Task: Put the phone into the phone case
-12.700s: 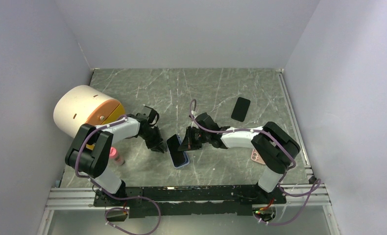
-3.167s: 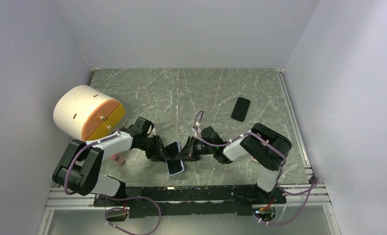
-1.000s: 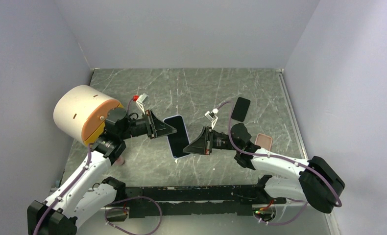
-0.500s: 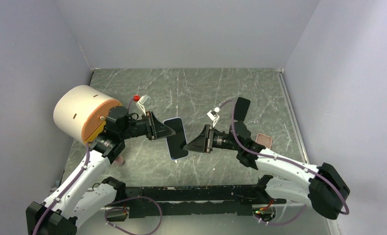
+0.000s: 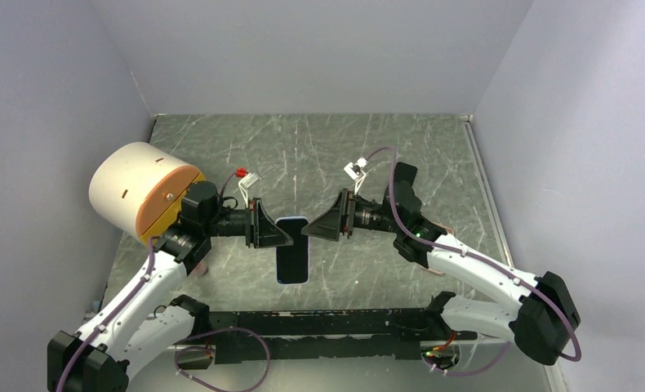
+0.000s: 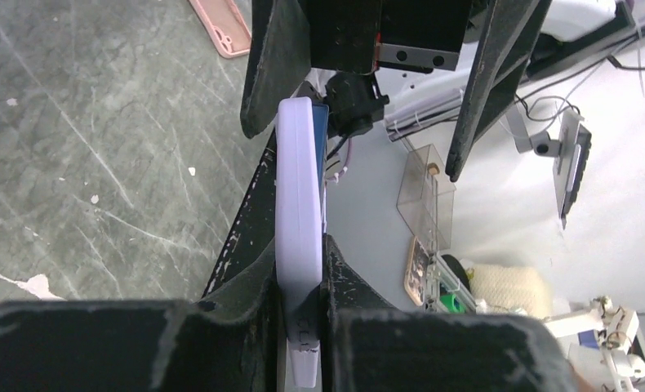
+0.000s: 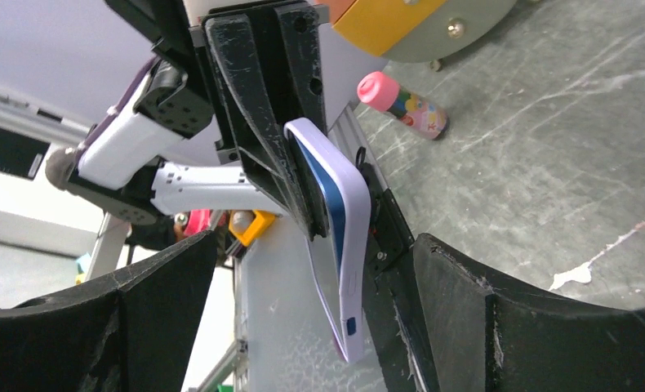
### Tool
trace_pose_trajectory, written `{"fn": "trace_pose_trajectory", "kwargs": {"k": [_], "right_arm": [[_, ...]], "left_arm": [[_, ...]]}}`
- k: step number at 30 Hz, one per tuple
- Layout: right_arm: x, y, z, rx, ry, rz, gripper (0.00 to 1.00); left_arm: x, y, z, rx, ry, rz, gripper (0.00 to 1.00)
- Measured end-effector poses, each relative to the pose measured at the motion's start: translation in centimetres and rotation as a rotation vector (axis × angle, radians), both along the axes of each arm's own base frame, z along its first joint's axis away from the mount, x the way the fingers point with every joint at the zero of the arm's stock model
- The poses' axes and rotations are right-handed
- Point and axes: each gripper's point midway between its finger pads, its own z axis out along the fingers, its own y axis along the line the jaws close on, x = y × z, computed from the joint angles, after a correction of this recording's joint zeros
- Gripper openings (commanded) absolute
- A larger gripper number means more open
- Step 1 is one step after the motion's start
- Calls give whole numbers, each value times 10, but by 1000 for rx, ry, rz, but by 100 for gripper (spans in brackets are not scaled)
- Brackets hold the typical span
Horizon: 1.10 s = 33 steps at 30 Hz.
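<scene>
Phone (image 5: 292,251) higher now; in L claw (image 5: 280,238)

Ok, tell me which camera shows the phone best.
Right wrist: the phone sits mid-frame, blue body and lavender case edge both plain, clamped by the left gripper. Top external shows only its dark screen from above; left wrist sees just its thin edge.

A pale lilac phone case (image 7: 344,245) wraps a dark blue phone (image 7: 318,204), above a grey-green marbled table (image 5: 303,147) veined in white, a cream drum (image 5: 127,184) with an orange face, and a pink-capped, multicoloured bottle (image 7: 401,102).
</scene>
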Motion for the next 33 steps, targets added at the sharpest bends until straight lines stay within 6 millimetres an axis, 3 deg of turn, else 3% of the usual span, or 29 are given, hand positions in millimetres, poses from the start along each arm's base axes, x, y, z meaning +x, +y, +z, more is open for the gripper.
{"fn": "trace_pose_trajectory", "kwargs": {"k": [17,27,33], "right_arm": [[-15,11,2,13,-19,164,49],[-9,9,-7,-19,-34,138,2],[0,0,-14,-82,-107,59,0]], "left_arm": [[-11,0,1,-21,-78,-71,3],[-9,-1,0,0,-36,-81,3],[1,-6,-5,53,21,-84,3]]}}
